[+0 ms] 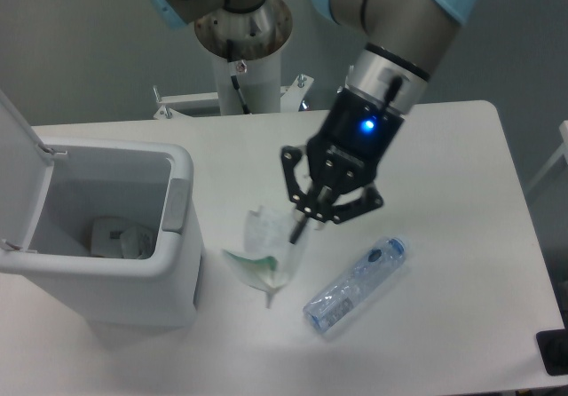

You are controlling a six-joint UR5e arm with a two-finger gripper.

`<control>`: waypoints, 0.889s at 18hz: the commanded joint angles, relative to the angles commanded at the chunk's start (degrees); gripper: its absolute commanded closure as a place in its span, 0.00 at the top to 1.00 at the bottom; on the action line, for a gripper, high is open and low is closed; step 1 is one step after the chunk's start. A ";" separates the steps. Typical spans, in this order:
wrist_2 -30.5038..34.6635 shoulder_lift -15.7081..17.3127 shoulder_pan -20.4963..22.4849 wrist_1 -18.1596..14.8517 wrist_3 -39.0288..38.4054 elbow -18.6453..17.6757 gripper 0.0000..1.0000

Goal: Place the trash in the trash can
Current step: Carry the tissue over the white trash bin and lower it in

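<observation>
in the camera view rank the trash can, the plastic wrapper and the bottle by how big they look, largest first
1. The trash can, by far the largest.
2 and 3. The wrapper and the crushed bottle look close in size. The wrapper hangs lifted, nearer the camera, so ranking them is unsure.

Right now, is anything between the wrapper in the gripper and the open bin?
Nothing visible blocks it. The wrapper hangs from the gripper, just right of the bin. The lid is up on the far side. Only the bin's near wall must be cleared. The bottle lies on the other side.
</observation>
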 joint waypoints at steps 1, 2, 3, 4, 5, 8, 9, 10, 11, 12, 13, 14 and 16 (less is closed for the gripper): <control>-0.70 0.44 -0.88 0.00 -0.53 -0.09 0.00; -1.32 1.05 -1.76 0.09 -0.79 -0.35 0.00; -1.76 1.67 -2.72 0.09 -0.88 -0.61 0.00; -2.02 2.28 -3.52 0.17 -0.80 -1.23 0.00; -2.02 2.72 -3.96 0.26 -0.80 -1.67 0.00; -2.29 3.08 -4.93 0.35 -0.80 -2.90 0.00; -2.29 3.25 -5.02 0.44 -0.71 -3.42 0.00; -2.29 3.69 -5.19 0.53 -0.62 -4.04 0.00; -2.20 4.13 -5.63 0.61 -0.36 -4.65 0.02; -2.20 4.31 -5.72 0.70 -0.09 -5.53 0.09; -2.20 4.49 -5.81 0.70 -0.01 -6.41 0.13; -2.20 5.01 -6.07 0.70 0.00 -6.94 0.21; -2.20 5.37 -6.34 0.79 0.26 -7.82 0.47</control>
